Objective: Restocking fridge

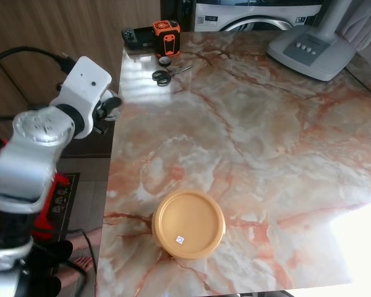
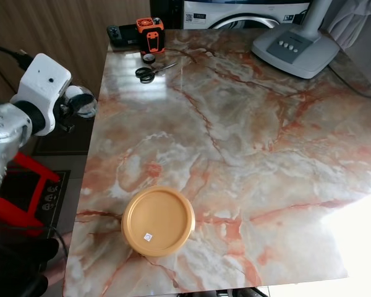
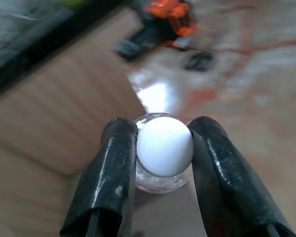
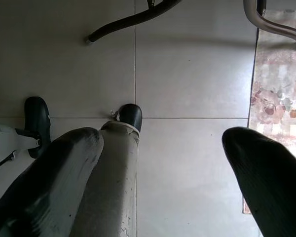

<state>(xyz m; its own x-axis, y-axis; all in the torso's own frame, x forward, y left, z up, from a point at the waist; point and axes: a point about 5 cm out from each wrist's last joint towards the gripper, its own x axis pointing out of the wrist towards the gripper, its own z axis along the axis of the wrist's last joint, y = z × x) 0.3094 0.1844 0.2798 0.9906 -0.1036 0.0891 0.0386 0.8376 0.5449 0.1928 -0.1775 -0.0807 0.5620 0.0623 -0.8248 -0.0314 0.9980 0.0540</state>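
Marble spreads across the table [image 1: 266, 142] before you. At its left edge, your left end effector [image 3: 163, 163] is clamped on a small clear jar [image 3: 163, 153] with a white lid, held just off the table's side. It looks like glass, though blur leaves that unsure: rigid, slippery, breakable, best gripped at the lid's ribbed rim. Nearer you, the tan round container [image 1: 188, 224] sits by the front edge. Your right end effector [image 4: 163, 177] hangs spread above floor tiles.
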